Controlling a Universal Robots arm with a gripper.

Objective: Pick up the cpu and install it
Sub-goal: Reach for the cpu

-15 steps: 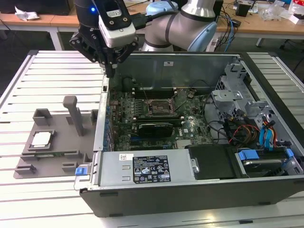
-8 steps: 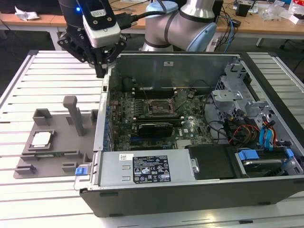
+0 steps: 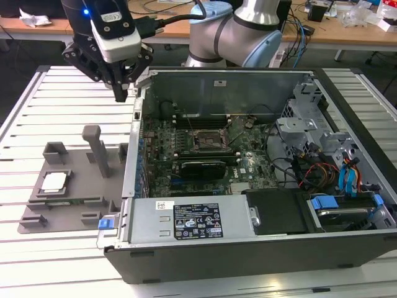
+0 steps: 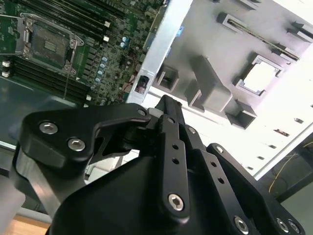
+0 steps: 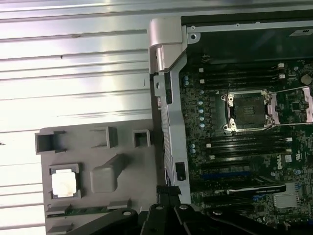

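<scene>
End effector, pressed together and empty, hangs near a corner of the computer case; cpu rests on the grey fixture plate beside that case, which carries a black printed label.

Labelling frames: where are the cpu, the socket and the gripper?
cpu [image 5: 65, 183], first wrist view, its silver top.
socket [image 5: 247, 111], first wrist view, its dark centre.
gripper [image 3: 120, 94], exterior view, between its fingertips.

Pale silver square cpu, flat in grey fixture
</scene>
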